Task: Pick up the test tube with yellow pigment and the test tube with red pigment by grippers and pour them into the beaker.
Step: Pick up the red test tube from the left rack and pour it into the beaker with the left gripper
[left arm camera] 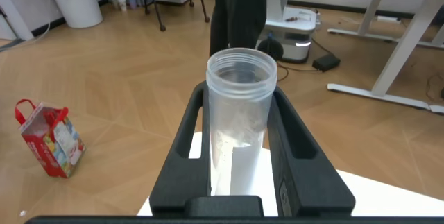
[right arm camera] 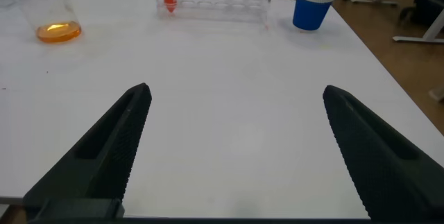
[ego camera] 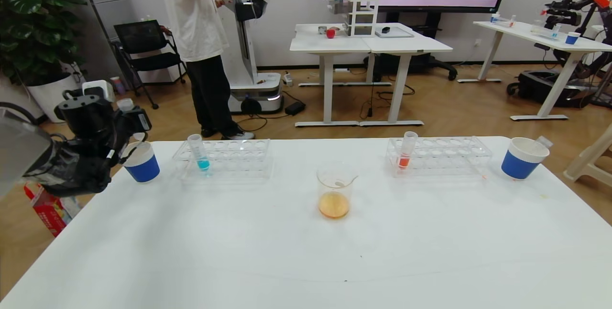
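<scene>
My left gripper (ego camera: 123, 126) is at the table's far left corner, shut on a clear test tube (left arm camera: 239, 113) in which no liquid shows. It holds the tube just above the left blue-and-white paper cup (ego camera: 142, 161). No yellow or pale red liquid shows in any tube. The beaker (ego camera: 334, 189) stands mid-table with orange liquid at its bottom; it also shows in the right wrist view (right arm camera: 47, 12). My right gripper (right arm camera: 236, 96) is open and empty over bare table near the front, out of the head view.
The left clear rack (ego camera: 224, 156) holds a blue-liquid tube (ego camera: 199, 152). The right rack (ego camera: 440, 156) holds a bright orange-red tube (ego camera: 407, 150). A right blue cup (ego camera: 522, 158) has a clear tube end (ego camera: 545, 141) sticking out. A person and other tables are beyond.
</scene>
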Controlling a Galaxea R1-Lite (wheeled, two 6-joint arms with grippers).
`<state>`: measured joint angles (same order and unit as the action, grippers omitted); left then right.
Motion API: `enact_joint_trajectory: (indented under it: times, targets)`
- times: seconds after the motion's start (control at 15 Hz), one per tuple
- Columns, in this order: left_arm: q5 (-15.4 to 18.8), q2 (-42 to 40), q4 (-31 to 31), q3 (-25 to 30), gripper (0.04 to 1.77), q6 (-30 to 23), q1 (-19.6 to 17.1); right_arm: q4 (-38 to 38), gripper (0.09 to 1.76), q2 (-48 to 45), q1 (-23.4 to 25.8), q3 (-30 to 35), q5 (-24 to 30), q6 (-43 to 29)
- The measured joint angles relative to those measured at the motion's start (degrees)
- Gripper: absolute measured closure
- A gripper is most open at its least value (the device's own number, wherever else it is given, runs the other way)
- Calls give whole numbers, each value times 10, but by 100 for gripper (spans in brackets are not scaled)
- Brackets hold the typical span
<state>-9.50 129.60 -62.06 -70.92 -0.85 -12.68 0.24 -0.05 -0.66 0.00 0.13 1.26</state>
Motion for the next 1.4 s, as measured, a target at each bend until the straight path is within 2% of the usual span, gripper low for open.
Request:
enact_joint_trajectory:
  times: [0.2,0.73,1.13,1.4]
  targets:
    - [0,30,-26,4,131,-1,-2,0,12,0,0,0,0,0]
    - [0,38,-25,6,131,-1,-12,0,12,0,0,0,0,0]
    - [1,6,-21,5,131,-4,-15,0,12,0,0,0,0,0]
    - [4,-31,-11,35,131,-7,-16,0,12,0,0,0,0,0]
